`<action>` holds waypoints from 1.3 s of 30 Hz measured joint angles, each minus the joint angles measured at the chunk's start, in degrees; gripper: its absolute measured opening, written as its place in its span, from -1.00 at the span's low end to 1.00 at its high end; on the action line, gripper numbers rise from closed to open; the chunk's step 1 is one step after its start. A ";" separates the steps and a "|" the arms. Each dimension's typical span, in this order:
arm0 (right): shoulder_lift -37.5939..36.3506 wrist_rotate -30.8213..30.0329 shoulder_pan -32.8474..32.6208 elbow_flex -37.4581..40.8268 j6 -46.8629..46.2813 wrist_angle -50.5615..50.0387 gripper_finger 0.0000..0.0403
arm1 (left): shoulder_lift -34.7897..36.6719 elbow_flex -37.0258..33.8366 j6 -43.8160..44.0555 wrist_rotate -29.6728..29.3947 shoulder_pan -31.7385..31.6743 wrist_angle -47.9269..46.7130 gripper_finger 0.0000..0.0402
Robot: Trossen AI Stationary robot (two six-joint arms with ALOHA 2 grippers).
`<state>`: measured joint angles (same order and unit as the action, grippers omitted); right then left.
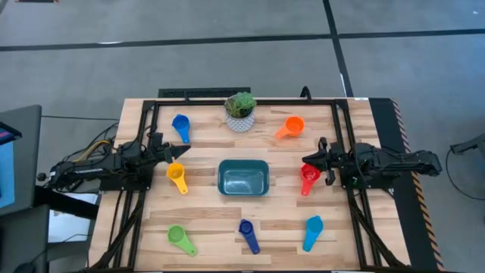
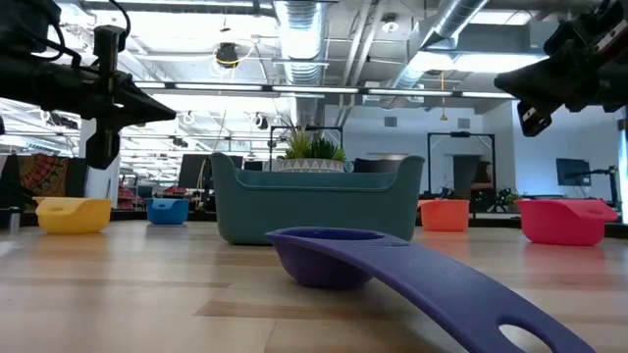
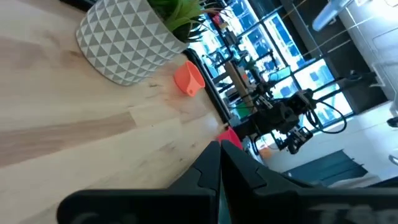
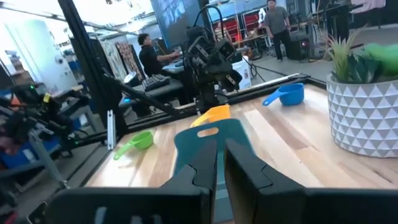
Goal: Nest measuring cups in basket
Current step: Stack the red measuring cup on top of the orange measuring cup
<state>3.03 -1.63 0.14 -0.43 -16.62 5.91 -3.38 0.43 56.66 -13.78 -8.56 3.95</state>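
Observation:
The dark teal basket (image 1: 242,178) stands on its base mid-table. Around it several measuring cups lie on the wood: blue (image 1: 180,125), orange (image 1: 292,126), yellow (image 1: 176,176), red (image 1: 308,179), green (image 1: 179,238), dark blue (image 1: 247,233) and light blue (image 1: 313,230). My left gripper (image 1: 182,152) hovers level above the table's left side, between the blue and yellow cups, shut and holding nothing. My right gripper (image 1: 307,161) hovers level at the right side, just above the red cup. Its fingers (image 4: 208,155) stand a narrow slit apart, nothing between them.
A white patterned pot with a green plant (image 1: 240,112) stands behind the basket at the far edge. A black frame (image 1: 227,96) runs along the table's far and side edges. People work at desks (image 4: 149,53) in the room beyond the table.

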 joint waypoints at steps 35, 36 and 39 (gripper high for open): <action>0.00 -32.83 8.05 -4.26 -25.25 8.41 -0.72 | -3.46 7.83 -14.42 -22.38 -4.50 -0.41 -0.44; 0.02 -32.81 8.44 -4.72 -25.23 8.21 -0.72 | -4.48 8.10 -14.42 -22.45 -5.09 -0.57 -0.39; 0.02 -32.87 9.43 -6.02 -24.53 8.49 -0.72 | -8.55 8.73 -12.69 -22.45 -6.96 -0.56 -0.28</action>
<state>3.05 -34.50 9.57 -6.45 -41.15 14.40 -11.93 9.16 43.97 -36.24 -15.52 3.38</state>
